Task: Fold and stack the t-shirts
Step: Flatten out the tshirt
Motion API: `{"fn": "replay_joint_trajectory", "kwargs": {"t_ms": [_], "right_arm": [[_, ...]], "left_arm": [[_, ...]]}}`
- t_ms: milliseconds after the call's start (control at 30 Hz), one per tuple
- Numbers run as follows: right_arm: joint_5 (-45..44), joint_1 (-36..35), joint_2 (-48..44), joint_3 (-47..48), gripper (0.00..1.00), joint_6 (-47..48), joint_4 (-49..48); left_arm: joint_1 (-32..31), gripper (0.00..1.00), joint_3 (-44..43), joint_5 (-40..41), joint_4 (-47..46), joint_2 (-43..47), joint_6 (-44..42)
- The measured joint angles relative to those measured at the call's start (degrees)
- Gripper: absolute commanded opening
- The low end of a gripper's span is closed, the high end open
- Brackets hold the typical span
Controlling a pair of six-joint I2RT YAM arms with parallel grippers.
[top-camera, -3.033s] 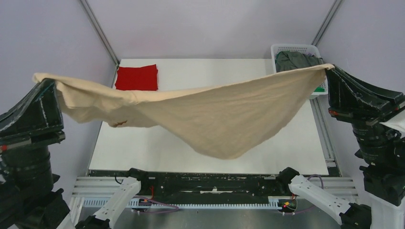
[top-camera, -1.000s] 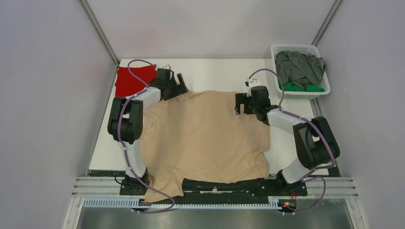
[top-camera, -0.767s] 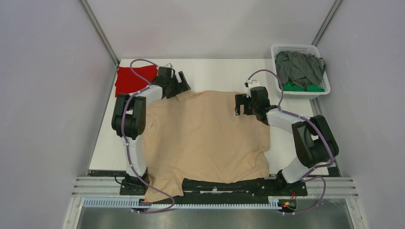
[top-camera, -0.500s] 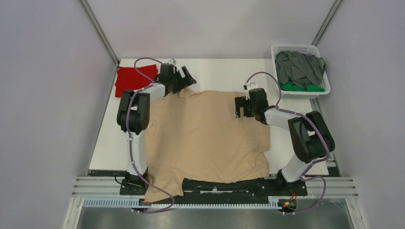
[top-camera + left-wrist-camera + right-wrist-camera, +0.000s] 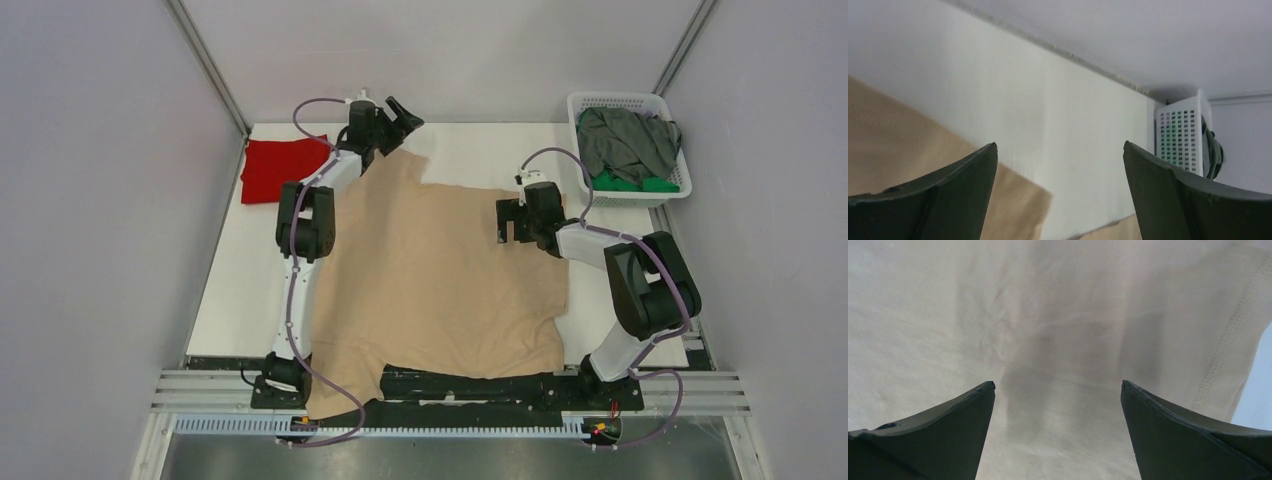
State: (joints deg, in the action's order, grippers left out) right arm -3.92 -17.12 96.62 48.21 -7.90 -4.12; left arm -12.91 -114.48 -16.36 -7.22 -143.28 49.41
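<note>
Looking out between the left fingers (image 5: pixel 923 200) across a white table (image 5: pixel 1048 120), running back to a pale grey wall (image 5: pixel 1098 30) along a thin dark seam. Catching a white slotted basket (image 5: pixel 1180 140) just above the right-hand one of those fingers, standing at the far right corner against the wall. Glimpsing only a bluish sliver of the table off the outer edge of the right fingers (image 5: pixel 1188 440). Noting, from overhead, two slanting metal struts (image 5: pixel 210 70) rising at the far corners, out to either side of the fingers, and aluminium rails (image 5: pixel 200 385) with a black bar (image 5: pixel 470 388) far behind them, along the near edge
</note>
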Motion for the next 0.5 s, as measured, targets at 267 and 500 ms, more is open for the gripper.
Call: {"fn": "replay_joint_trajectory", "kwargs": {"t_ms": [267, 500], "right_arm": [[-2.1, 0.1, 0.0, 0.1, 0.98, 0.0, 1.6], [-4.7, 0.7, -2.0, 0.4, 0.98, -1.5, 3.7]], "left_arm": [[-1.5, 1.0, -12.0, 7.3, 11.2, -0.3, -2.8], [-2.6, 1.0, 10.7, 12.6, 18.5, 15.7, -12.2]]}}
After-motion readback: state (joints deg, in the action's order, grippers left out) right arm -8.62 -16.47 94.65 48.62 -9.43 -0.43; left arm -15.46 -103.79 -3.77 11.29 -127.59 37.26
